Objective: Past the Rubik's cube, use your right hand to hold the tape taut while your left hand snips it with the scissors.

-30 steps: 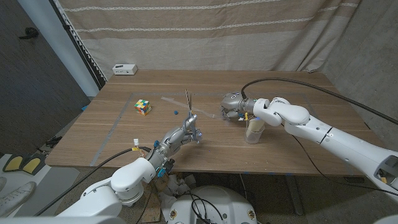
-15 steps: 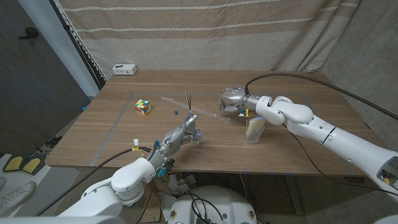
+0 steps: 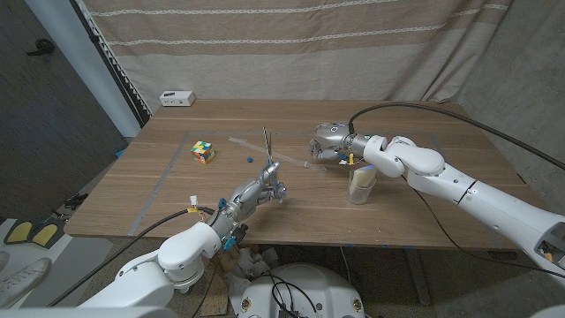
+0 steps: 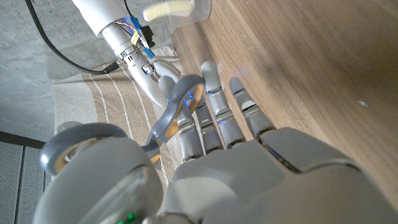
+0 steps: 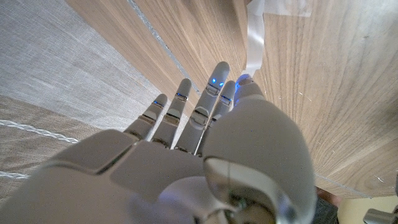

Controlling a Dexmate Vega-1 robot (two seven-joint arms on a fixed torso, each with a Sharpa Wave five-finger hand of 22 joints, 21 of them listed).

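The robot's left hand [image 3: 265,185] grips a pair of grey-handled metal scissors [image 3: 267,152], fingers closed through the loops, blades pointing up and away from the table; the left wrist view shows the grey handle loops [image 4: 177,109] against its fingers. Beyond this hand and to its left sits the multicoloured Rubik's cube [image 3: 204,152], with a small blue object [image 3: 251,159] between cube and scissors. The strip of clear tape [image 3: 265,151] runs across the wooden table [image 3: 177,190] just past the scissor blades, toward the right hand [image 3: 328,146]. That hand hovers low over the tape's end, its fingers extended together; in the right wrist view the pale strip [image 5: 255,31] reaches up to the fingertips [image 5: 217,78], but whether they pinch it I cannot tell. Just beside the right forearm stands a translucent plastic cup [image 3: 361,183].
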